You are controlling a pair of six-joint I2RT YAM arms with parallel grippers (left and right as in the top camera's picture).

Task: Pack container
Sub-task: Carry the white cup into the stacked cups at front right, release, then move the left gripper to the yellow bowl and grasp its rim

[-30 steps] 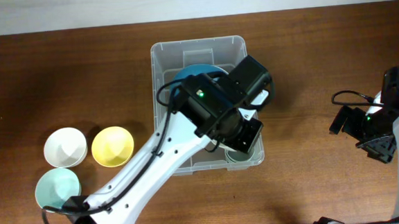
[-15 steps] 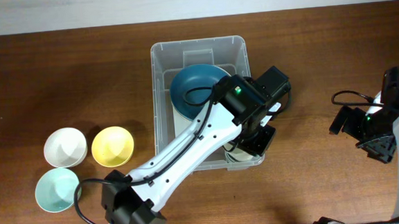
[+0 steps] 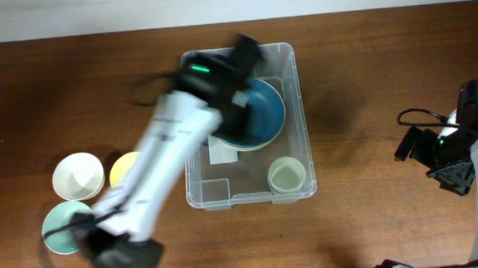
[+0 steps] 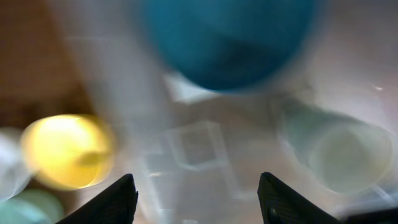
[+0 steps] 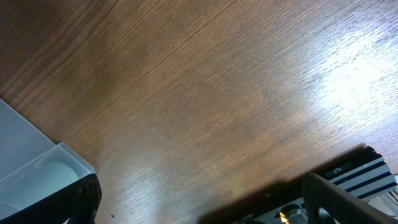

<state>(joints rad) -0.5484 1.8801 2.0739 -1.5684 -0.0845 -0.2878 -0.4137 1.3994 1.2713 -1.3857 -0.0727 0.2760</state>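
Observation:
The container (image 3: 296, 81), a large clear bin, stands mid-table. Inside it lie a dark blue bowl (image 3: 259, 114) and, in the near right corner, a small pale green bowl (image 3: 286, 175). My left arm (image 3: 180, 125) is blurred and crosses the bin's far left side. In the left wrist view the left gripper (image 4: 196, 182) is open with nothing between its fingers. Below it are the container floor (image 4: 199, 143), the dark blue bowl (image 4: 230, 43) and the pale green bowl (image 4: 351, 155). My right gripper (image 5: 199, 186) stands wide open over bare table, far right of the bin.
A white bowl (image 3: 78, 175), a yellow bowl (image 3: 123, 166) partly under my left arm, and a light teal bowl (image 3: 61, 221) stand on the table left of the container. The container's corner (image 5: 31, 168) shows in the right wrist view. The right arm (image 3: 472, 136) is at the table's right edge.
My left gripper opened and came away from the pale green bowl, which stays in the container's near right corner. The left arm swung fast to the bin's far left. The right arm has not moved.

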